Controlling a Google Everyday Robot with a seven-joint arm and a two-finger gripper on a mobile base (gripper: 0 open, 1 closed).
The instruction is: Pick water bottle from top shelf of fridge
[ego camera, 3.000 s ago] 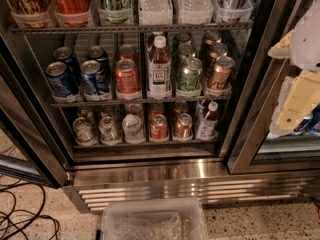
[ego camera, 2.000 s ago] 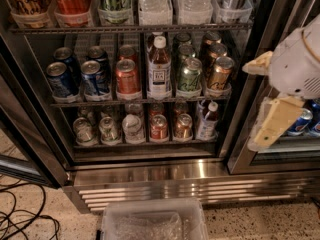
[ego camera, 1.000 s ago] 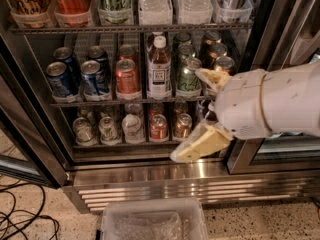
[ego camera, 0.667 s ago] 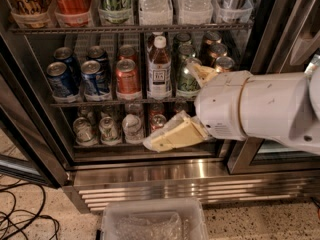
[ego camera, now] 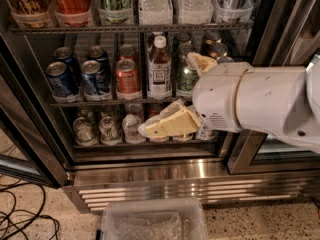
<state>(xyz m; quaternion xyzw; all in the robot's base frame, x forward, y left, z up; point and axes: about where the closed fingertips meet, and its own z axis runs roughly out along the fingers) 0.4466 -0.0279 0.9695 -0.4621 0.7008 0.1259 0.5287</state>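
Hanging in front of the middle racks, the gripper [ego camera: 169, 94] has its two cream fingers [ego camera: 167, 124] spread apart and empty, just right of the brown tea bottle [ego camera: 159, 69]. We note the water bottle [ego camera: 153, 3] well above it on the top shelf [ego camera: 75, 29] of the fridge [ego camera: 200, 186], only its lower body in view. We judge it fairly heavy, thin-walled and slick: grasp across the ribbed body with a gentle squeeze.
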